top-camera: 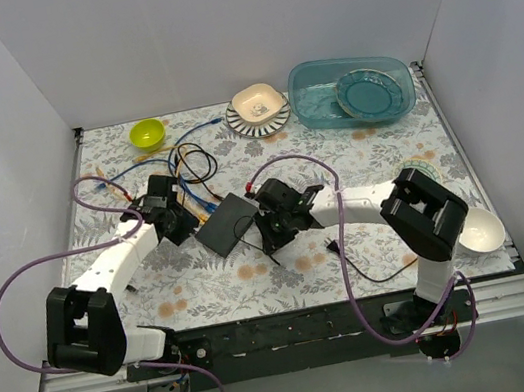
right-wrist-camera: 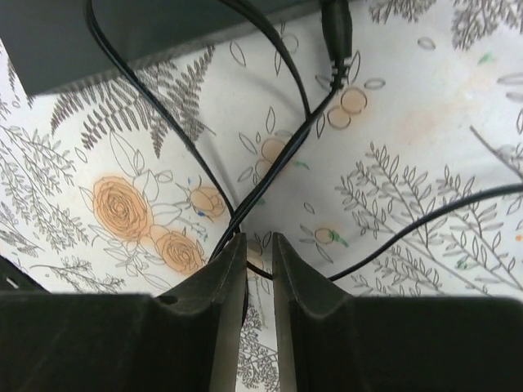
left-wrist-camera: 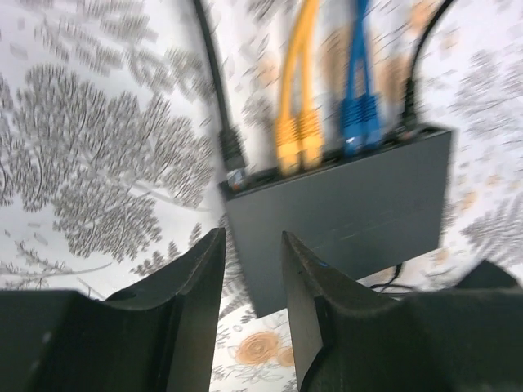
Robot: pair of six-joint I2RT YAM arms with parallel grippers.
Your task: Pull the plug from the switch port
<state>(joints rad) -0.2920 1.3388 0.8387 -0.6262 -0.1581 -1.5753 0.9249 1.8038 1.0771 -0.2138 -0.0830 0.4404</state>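
- Viewing from above, the switch point(top-camera: 227, 225) is seen on the counter point(top-camera: 207, 287), flanked by the left pincer point(top-camera: 184, 228) and right pincer point(top-camera: 266, 231).
- Left wrist: the left pincer point(left-wrist-camera: 253, 265) is held released just short of the switch's point(left-wrist-camera: 343, 204) corner, probably to brace it.
- Right wrist: the right pincer point(right-wrist-camera: 259, 265) is slightly open at the black cable point(right-wrist-camera: 270, 170) leading to the plug point(right-wrist-camera: 337, 24) at the switch's point(right-wrist-camera: 122, 33) edge, presumably for pulling.

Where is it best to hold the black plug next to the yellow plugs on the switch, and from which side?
Grip the black plug by its short body just outside the switch, probably from above, one finger on each side: its outer side is free, and the yellow plugs stand a little apart.
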